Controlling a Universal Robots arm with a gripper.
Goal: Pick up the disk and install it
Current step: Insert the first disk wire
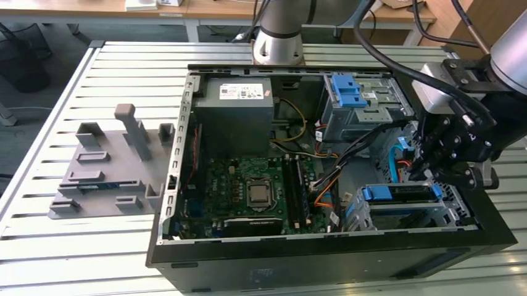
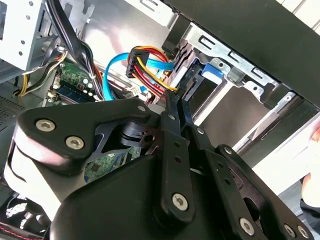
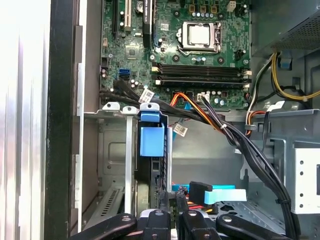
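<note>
Claw (image 1: 430,168): black linkage fingers drawn close together, tips down inside the open computer case (image 1: 247,271) at the exterior view's right; whether they pinch anything cannot be told.

Disk (image 3: 151,150): stands edge-up in the silver drive cage (image 3: 107,150), its blue frame tab uppermost, directly ahead of the fingertips in the first wrist view. Judged rigid, moderately heavy, shock-sensitive; smooth metal faces likely slippery, so the plastic frame edges look the safer hold.

Surroundings: cage walls close on both sides; black cable bundle (image 3: 250,155) and blue data cable (image 2: 117,75) near; case wall just beside. Tabletop (image 1: 107,259) outside well open.
</note>
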